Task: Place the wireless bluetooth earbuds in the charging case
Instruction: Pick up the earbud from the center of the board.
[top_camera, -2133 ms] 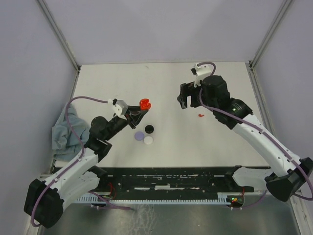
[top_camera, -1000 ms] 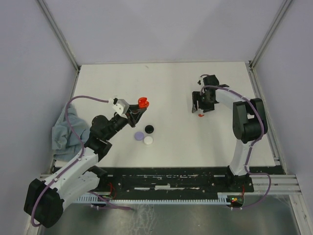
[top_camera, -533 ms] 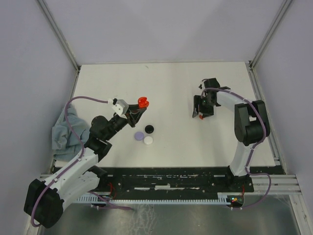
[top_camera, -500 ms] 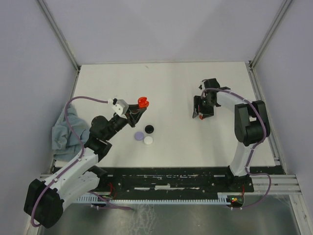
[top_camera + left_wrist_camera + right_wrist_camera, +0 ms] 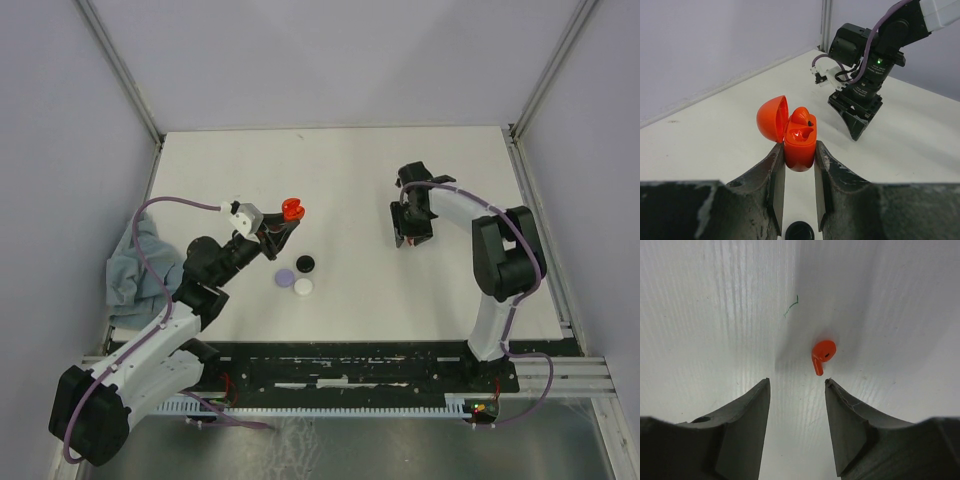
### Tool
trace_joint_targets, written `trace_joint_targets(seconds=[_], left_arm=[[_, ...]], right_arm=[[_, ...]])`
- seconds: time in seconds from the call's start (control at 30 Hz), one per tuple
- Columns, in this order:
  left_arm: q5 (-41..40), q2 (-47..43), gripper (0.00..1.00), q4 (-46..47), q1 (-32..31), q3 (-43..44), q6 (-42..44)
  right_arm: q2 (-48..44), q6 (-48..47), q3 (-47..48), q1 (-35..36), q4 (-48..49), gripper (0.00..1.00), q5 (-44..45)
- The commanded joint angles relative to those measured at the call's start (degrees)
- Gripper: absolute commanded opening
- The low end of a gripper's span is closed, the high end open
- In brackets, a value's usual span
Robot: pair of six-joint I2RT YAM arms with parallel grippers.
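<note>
Here, left tool point(image 5: 799, 152) clamped on red charging case point(image 5: 801, 134); right tool point(image 5: 796, 383) apart, near red earbud point(image 5: 823, 354).

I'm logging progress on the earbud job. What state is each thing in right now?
Red case: upright, lid open, one earbud sitting in it.
Loose earbud: lying flat, not gripped.
Left claw: shut on the red case.
Right claw: open, loose earbud just ahead of its tips, untouched.
Cloth: crumpled.

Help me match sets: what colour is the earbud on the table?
Orange-red; the earbud shows best in the right wrist view.
</note>
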Motion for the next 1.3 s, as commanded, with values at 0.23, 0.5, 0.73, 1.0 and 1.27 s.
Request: trace_joint_targets(seconds=[0.23, 0.5, 0.73, 1.0, 1.27], left_arm=[[-0.22, -0.65, 0.03, 3.64, 0.12, 0.23, -0.06], [0.02, -0.83, 0.03, 3.64, 0.13, 0.22, -0.13], [0.12, -0.83, 0.03, 3.57, 0.14, 0.19, -0.02], [0.13, -0.73, 0.03, 3.46, 0.09, 0.21, 0.19], [0.51, -0.33, 0.03, 3.31, 0.09, 0.37, 0.46]], right_arm=[[3.58, -5.71, 8.36, 1.02, -4.42, 0.53, 7.36], [6.86, -7.37, 11.6, 1.02, -5.96, 0.5, 7.5], [9.43, -8.08, 13.68, 0.89, -6.76, 0.48, 7.52], [10.85, -8.26, 14.68, 0.15, -8.34, 0.43, 5.64], [10.19, -7.42, 13.54, -0.03, -9.08, 0.4, 3.76]])
